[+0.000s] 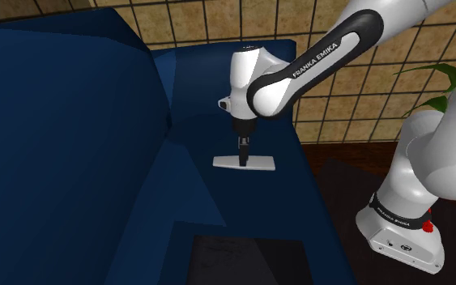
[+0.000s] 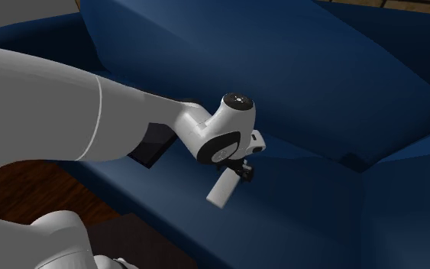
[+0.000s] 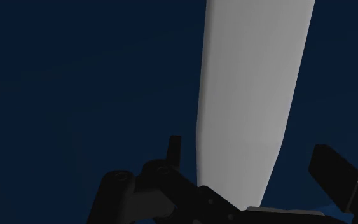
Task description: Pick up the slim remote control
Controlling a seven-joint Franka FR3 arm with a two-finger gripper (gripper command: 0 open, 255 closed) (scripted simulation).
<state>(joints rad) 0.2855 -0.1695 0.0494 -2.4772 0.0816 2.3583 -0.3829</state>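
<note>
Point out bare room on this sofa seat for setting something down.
Free: the seat between the grey remote and the backrest, and the strip between the remote and the black flat panel. Crowded: around the remote, where the open gripper straddles it.

The slim remote control [image 1: 245,163] is a plain pale grey slab, long and thin, with no markings. It lies flat on the dark blue sofa seat [image 1: 193,186], nearer the seat's front edge, its length running across the seat's depth.
</note>
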